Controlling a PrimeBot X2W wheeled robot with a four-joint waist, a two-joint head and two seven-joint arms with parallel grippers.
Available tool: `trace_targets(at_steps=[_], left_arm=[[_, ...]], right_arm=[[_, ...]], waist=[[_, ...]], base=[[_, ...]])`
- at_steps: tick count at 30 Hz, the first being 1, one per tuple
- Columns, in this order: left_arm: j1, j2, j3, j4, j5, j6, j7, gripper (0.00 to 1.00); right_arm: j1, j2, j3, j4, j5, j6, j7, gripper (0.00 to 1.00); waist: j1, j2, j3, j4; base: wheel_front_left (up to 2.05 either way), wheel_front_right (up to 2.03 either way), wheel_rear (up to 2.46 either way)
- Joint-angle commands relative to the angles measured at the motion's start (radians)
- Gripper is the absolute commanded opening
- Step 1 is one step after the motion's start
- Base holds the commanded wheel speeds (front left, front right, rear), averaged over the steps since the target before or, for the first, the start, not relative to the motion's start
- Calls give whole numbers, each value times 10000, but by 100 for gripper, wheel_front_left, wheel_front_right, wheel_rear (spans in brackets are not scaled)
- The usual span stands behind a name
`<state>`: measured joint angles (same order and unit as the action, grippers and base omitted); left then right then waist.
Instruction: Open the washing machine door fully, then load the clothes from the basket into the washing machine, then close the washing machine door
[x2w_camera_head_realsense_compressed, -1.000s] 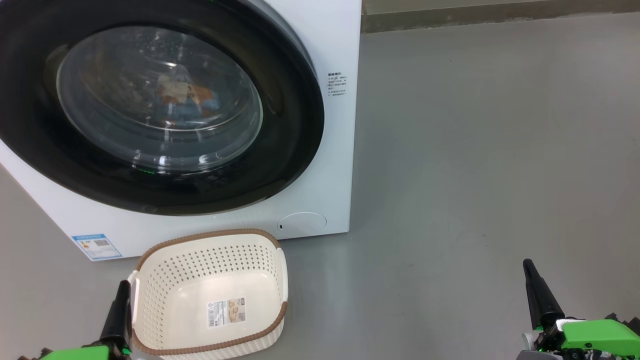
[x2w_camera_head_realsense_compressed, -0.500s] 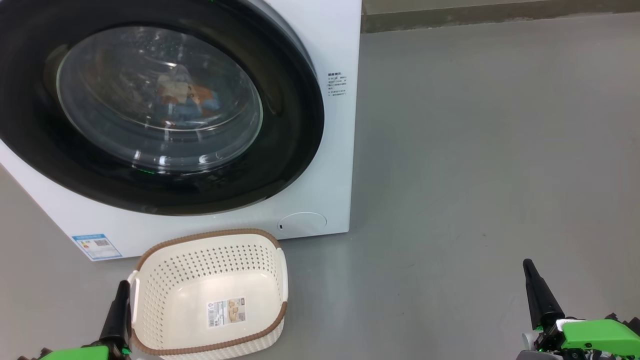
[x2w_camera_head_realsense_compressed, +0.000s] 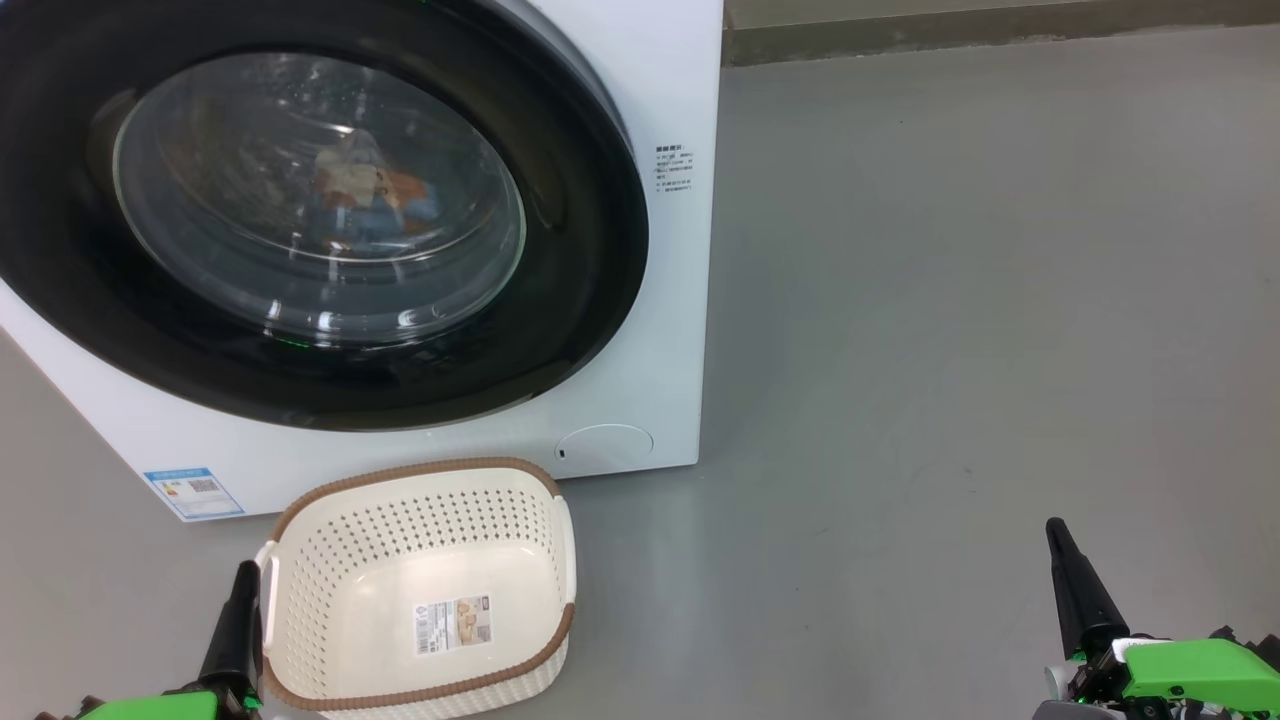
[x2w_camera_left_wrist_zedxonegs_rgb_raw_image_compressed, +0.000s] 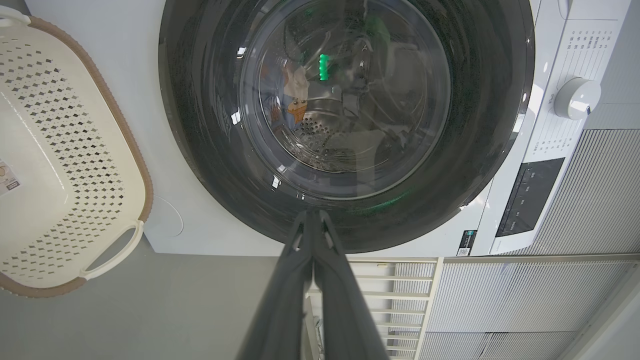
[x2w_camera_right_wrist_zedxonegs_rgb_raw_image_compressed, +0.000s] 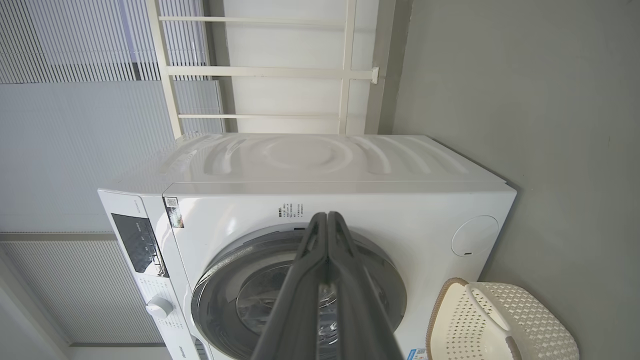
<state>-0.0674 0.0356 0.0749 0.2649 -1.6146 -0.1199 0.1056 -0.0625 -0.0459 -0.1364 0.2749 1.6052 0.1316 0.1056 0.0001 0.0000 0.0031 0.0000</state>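
The washing machine (x2w_camera_head_realsense_compressed: 640, 330) stands at the upper left of the head view, its door (x2w_camera_head_realsense_compressed: 560, 330) shut flat against the front. Behind the glass bowl lie the clothes (x2w_camera_head_realsense_compressed: 370, 195), blue and orange-brown with a pale piece, inside the drum. The cream basket (x2w_camera_head_realsense_compressed: 330, 590) sits on the floor before the machine with nothing in it but its paper label. My left gripper (x2w_camera_head_realsense_compressed: 240, 580) is shut, beside the basket's left handle. My right gripper (x2w_camera_head_realsense_compressed: 1058, 535) is shut, low at the right over bare floor. Both wrist views show the fingers (x2w_camera_left_wrist_zedxonegs_rgb_raw_image_compressed: 314, 235) pressed together, as do the right gripper's fingers (x2w_camera_right_wrist_zedxonegs_rgb_raw_image_compressed: 327, 235).
Grey floor (x2w_camera_head_realsense_compressed: 950, 300) stretches wide to the right of the machine. A wall base (x2w_camera_head_realsense_compressed: 1000, 25) runs along the far edge. White railings and ribbed wall panels (x2w_camera_left_wrist_zedxonegs_rgb_raw_image_compressed: 500, 300) stand behind the machine. The control knob (x2w_camera_left_wrist_zedxonegs_rgb_raw_image_compressed: 575, 97) is on the machine's panel.
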Motion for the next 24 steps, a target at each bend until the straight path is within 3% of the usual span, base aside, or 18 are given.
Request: trace_targets(at_steps=[1, 24], left_arm=[[-402, 181, 350, -198, 28, -107, 45, 0], [-404, 171, 365, -198, 41, -107, 57, 0]], right_arm=[[-454, -43, 227, -301, 35, -9, 76, 0], [-454, -43, 228, -301, 35, -9, 76, 0]], waist=[[0, 0, 0, 0], [-1, 0, 0, 0]], base=[[0, 0, 0], [0, 0, 0]])
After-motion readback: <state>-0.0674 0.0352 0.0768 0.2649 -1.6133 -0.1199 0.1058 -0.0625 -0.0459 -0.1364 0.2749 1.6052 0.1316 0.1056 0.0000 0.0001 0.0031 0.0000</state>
